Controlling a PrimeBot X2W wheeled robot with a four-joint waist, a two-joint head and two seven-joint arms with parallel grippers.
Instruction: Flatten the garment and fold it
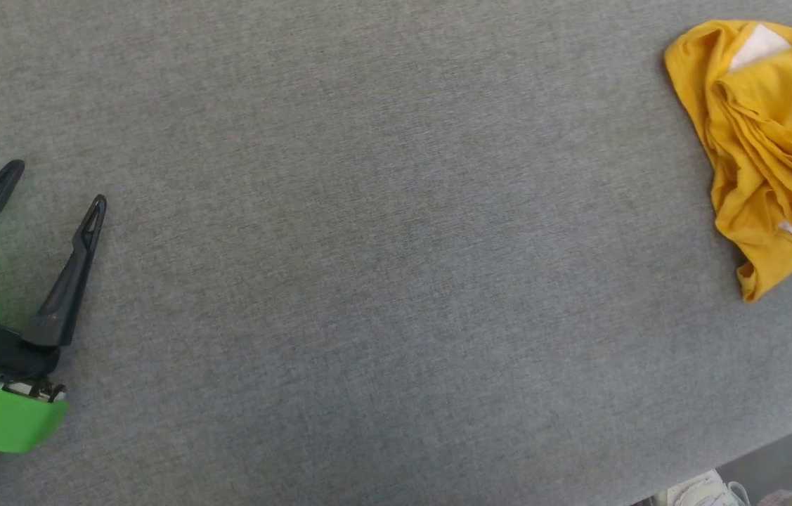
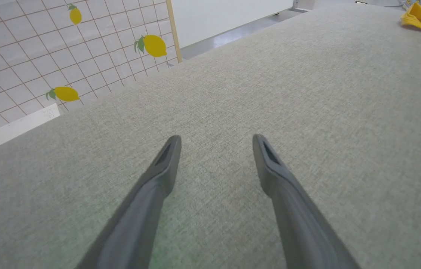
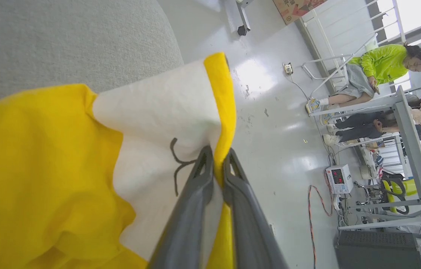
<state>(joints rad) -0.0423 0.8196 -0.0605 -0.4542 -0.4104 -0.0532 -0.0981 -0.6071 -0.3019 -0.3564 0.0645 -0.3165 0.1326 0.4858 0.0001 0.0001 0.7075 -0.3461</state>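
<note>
The right gripper [image 3: 217,158] is clamped on the shirt [image 1: 768,140] hem, at the table [image 1: 367,281] edge. The left gripper [image 1: 58,186] has its fingers apart over bare cloth, well apart from the shirt.

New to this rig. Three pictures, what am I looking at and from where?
It is a wheeled robot with two arms; each ends in a gripper with two long dark fingers. The head view looks down on a grey fabric surface, with the left gripper open and empty at lower left and a crumpled yellow T-shirt at the right edge. The left wrist view looks along those open fingers. The right wrist view shows the right gripper pinching the shirt's edge; people sit in the background.
</note>
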